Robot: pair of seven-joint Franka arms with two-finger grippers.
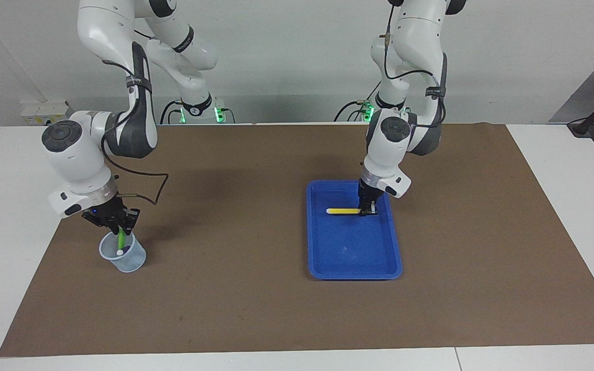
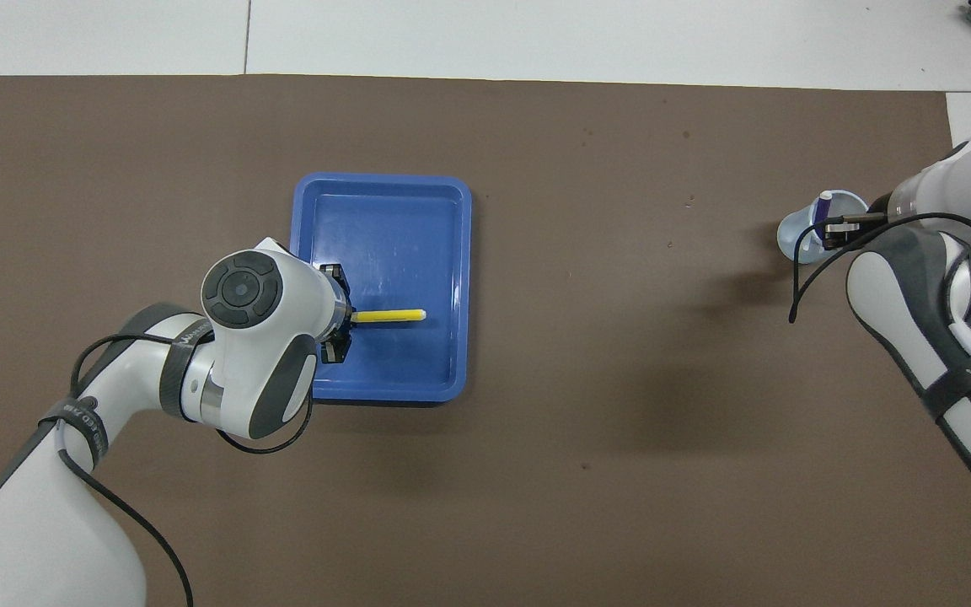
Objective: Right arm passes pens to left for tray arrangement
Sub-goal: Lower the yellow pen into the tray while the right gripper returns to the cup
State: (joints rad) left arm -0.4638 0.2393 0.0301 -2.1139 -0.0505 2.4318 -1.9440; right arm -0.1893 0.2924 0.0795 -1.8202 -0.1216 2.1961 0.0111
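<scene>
A: Left gripper (image 1: 368, 211)?
B: Clamped on one end of the yellow marker pen (image 1: 342, 211), held level low inside the flat royal-blue plastic tray (image 1: 353, 257).
A: Right gripper (image 1: 113, 222)?
B: At the rim of the small translucent bluish cup (image 1: 123, 256), around the upright green marker pen (image 1: 121, 240). Cannot tell whether gripped. Purple pen (image 2: 824, 202) in cup.

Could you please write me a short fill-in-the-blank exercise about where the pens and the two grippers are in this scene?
1. The left gripper is shut on the ____ pen, low over the blue tray.
2. The green pen stands in the translucent ____, at the right arm's end of the table.
3. The right gripper is at the top of the ____ pen.
4. The purple pen is in the cup, not in the ____.

Missing words: yellow; cup; green; tray
</scene>
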